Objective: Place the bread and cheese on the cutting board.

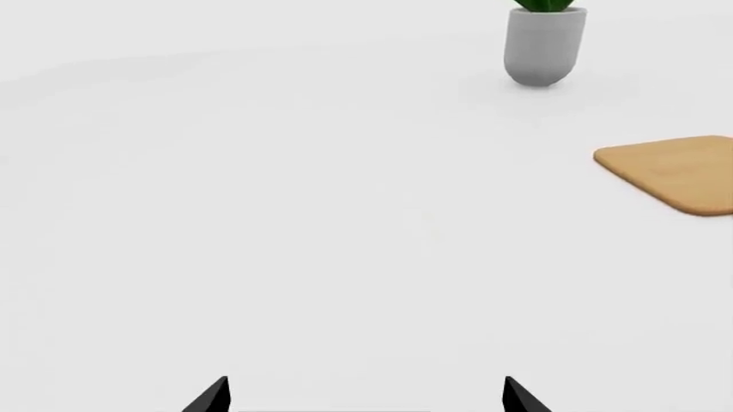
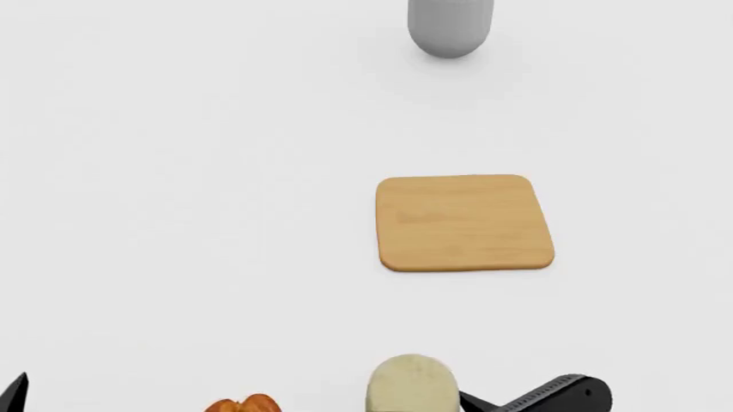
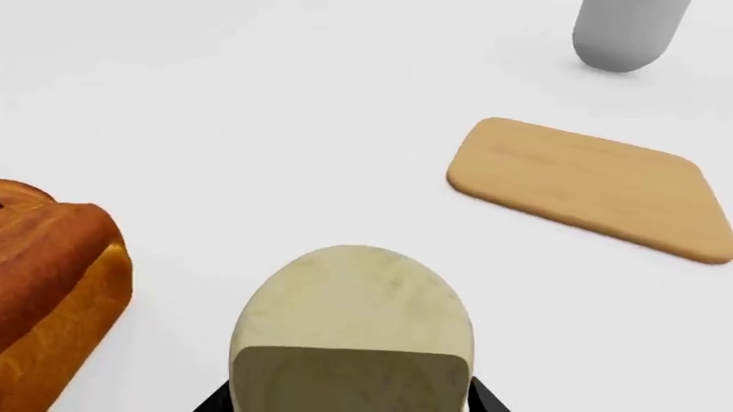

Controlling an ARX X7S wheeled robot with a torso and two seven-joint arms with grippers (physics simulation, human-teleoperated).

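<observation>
grey rounded pot (image 2: 451,27) stands beyond the cutting board (image 2: 464,223); right claw (image 3: 349,399) grips cheese (image 3: 353,318), bread (image 3: 51,283) beside; left claw (image 1: 364,396) wide.

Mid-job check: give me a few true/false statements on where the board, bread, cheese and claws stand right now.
1. The board is bare. True.
2. The cheese sits between the right claw's fingers. True, though whether they press on it cannot be told.
3. The bread lies on the board. False: it rests on the table beside the cheese, off the board.
4. The left claw holds the bread. False: its fingers stand apart with nothing between them.
5. A grey pot stands beyond the board in the head view. True.
</observation>
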